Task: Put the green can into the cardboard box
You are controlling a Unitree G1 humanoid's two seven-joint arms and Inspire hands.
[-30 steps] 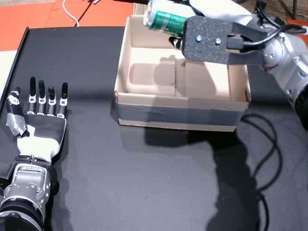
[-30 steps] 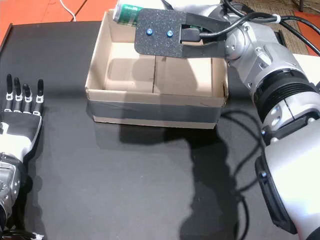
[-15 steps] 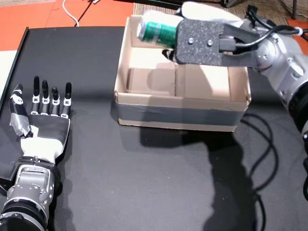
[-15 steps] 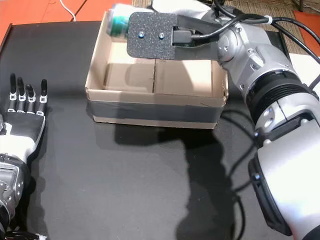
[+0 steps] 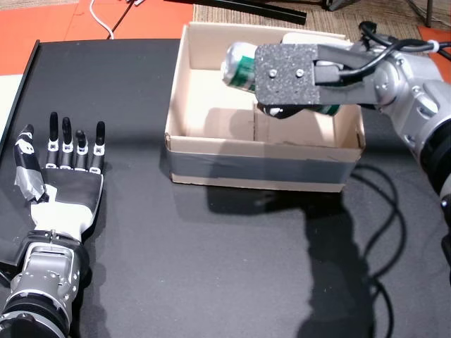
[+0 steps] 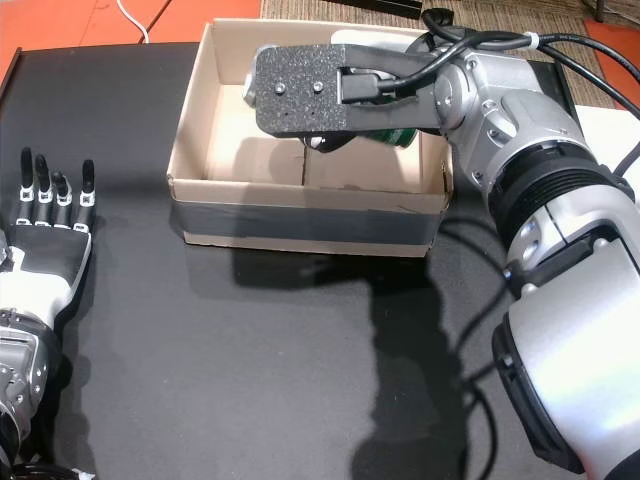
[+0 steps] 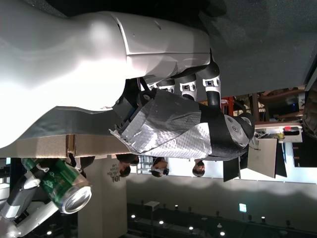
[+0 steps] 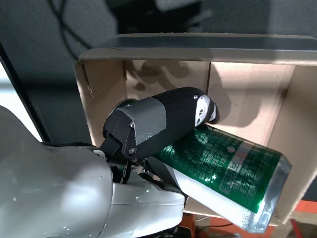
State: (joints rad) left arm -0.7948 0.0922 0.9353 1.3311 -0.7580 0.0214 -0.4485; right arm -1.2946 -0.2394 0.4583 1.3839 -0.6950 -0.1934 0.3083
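On the black bench (image 5: pixel 211 267), orange floor at 11 o'clock, right hand (image 5: pixel 296 74) grips the green can (image 5: pixel 239 65), now lower inside the cardboard box (image 5: pixel 261 169); left hand (image 5: pixel 60 176) hovers spread open.

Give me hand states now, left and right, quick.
Left hand: open, held above the black table, holding nothing.
Right hand: shut on the green can, over the cardboard box.

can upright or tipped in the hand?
Tipped: the green can lies near horizontal in the right hand, over the cardboard box.
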